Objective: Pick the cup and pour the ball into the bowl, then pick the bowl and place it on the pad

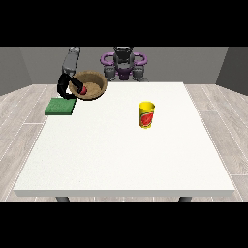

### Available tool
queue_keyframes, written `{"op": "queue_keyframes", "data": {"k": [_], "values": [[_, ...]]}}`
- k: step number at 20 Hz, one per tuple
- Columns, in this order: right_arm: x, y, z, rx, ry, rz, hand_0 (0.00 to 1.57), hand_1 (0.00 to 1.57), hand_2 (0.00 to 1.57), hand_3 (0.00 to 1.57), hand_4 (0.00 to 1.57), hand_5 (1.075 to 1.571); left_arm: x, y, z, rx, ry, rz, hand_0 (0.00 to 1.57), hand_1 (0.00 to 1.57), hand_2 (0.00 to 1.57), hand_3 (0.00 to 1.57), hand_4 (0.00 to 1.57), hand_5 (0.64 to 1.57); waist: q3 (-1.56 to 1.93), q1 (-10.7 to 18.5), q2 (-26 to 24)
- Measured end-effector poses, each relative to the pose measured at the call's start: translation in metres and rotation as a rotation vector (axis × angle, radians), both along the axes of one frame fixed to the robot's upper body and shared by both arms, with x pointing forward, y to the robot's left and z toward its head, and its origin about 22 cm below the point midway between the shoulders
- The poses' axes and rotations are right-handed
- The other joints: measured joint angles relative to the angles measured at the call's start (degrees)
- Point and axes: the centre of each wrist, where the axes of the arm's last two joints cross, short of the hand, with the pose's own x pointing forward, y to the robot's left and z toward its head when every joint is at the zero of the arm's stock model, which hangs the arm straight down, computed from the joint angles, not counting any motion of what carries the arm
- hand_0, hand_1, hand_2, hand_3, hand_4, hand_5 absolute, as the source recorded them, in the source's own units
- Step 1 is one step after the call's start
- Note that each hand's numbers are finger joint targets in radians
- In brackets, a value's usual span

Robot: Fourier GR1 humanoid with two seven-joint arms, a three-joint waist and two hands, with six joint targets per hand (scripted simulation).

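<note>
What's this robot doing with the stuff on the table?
The robot has the brown bowl in the hand at the view's left, tilted, near the table's far left corner. A red ball lies inside the bowl. The green pad lies flat just in front of and below it, with nothing on it yet. The yellow cup stands upright alone nearer the middle of the white table.
</note>
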Motion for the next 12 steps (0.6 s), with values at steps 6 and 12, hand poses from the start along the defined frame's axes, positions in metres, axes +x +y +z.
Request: {"op": "queue_keyframes", "data": {"k": [6,12], "values": [[0.0,-0.058,0.007,-0.03,-0.037,-0.025,1.57,1.57,1.57,1.57,1.31,1.534,0.003,-0.01,0.004,0.006,-0.02,0.011,0.0,0.0,0.0,0.0,0.0,1.532,0.05,-0.1,1.7],[-0.011,-0.117,0.007,0.015,-0.081,-0.06,1.57,1.57,1.57,1.0,1.3,1.541,-0.003,-0.016,0.019,0.03,-0.054,0.005,0.0,0.0,0.0,0.0,0.01,1.532,0.1,0.8,3.7]]}}
